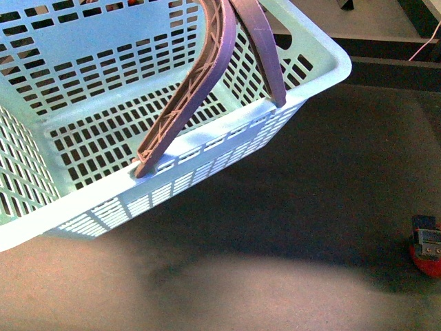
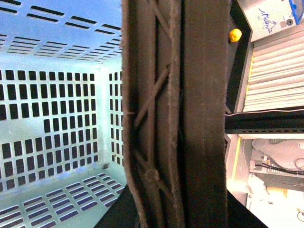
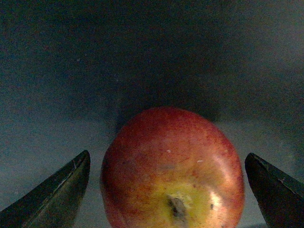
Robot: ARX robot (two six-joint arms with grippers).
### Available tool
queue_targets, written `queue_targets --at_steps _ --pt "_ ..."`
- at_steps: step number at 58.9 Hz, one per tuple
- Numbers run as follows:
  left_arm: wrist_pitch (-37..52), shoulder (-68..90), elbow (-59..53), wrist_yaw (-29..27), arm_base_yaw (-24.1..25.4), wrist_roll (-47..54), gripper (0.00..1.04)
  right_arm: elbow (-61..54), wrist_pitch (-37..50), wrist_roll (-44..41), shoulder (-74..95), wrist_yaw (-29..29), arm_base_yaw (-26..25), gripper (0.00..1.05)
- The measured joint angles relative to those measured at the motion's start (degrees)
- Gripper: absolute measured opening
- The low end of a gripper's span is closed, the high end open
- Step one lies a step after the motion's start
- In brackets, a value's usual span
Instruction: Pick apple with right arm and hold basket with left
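The mint-aqua basket hangs tilted above the table at the upper left of the front view. Its two brownish-mauve handles rise out of the top of the picture. In the left wrist view the handles fill the middle, my left gripper is shut on them, and the basket's inside looks empty. The red apple with a yellow patch sits on the dark table between the spread fingertips of my right gripper, which is open around it. In the front view the apple shows at the right edge under the gripper.
The dark table stretches under the basket, with a lighter brown patch at the front. A black rail runs along the back right. A small yellow object and white equipment lie beyond the handles.
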Motion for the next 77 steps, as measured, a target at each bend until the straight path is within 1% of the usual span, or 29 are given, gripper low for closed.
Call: queue_targets --at_steps 2,4,6,9,20,28,37,44,48,61,71,77 --pt "0.0 0.02 0.0 0.0 -0.02 0.0 0.16 -0.09 0.17 -0.04 0.09 0.13 0.0 0.88" --pt "0.0 0.02 0.0 0.0 -0.02 -0.02 0.16 -0.13 0.24 -0.07 0.09 0.13 0.0 0.84" --pt "0.0 0.0 0.0 0.02 -0.02 -0.02 0.16 -0.22 0.28 -0.09 0.09 0.13 0.0 0.81" --pt "0.0 0.02 0.0 0.02 -0.02 -0.02 0.16 -0.44 0.5 -0.13 0.07 0.11 -0.07 0.79" --pt "0.0 0.02 0.0 -0.02 0.0 0.0 0.16 -2.32 0.59 -0.35 -1.62 -0.98 -0.74 0.77" --pt "0.0 0.02 0.0 -0.09 -0.02 0.0 0.16 -4.48 0.2 -1.42 -6.16 -2.19 -1.27 0.77" --pt "0.0 0.02 0.0 -0.09 -0.02 0.0 0.16 -6.49 -2.58 -1.29 -17.25 -6.4 -0.83 0.76" --pt "0.0 0.02 0.0 -0.09 -0.02 -0.02 0.16 -6.93 -5.44 -0.37 -25.81 -9.22 0.61 0.76" --pt "0.0 0.02 0.0 -0.04 -0.02 -0.02 0.16 -6.82 -7.48 0.94 -31.28 -10.93 1.79 0.76" --pt "0.0 0.02 0.0 -0.13 0.0 0.0 0.16 -5.16 -11.32 5.95 -43.04 -13.0 6.95 0.76" --pt "0.0 0.02 0.0 -0.07 -0.02 -0.02 0.16 -1.73 -12.41 11.89 -49.68 -13.18 13.79 0.76" --pt "0.0 0.0 0.0 -0.04 -0.02 -0.02 0.16 1.18 -12.41 15.5 -51.82 -12.46 18.86 0.76"
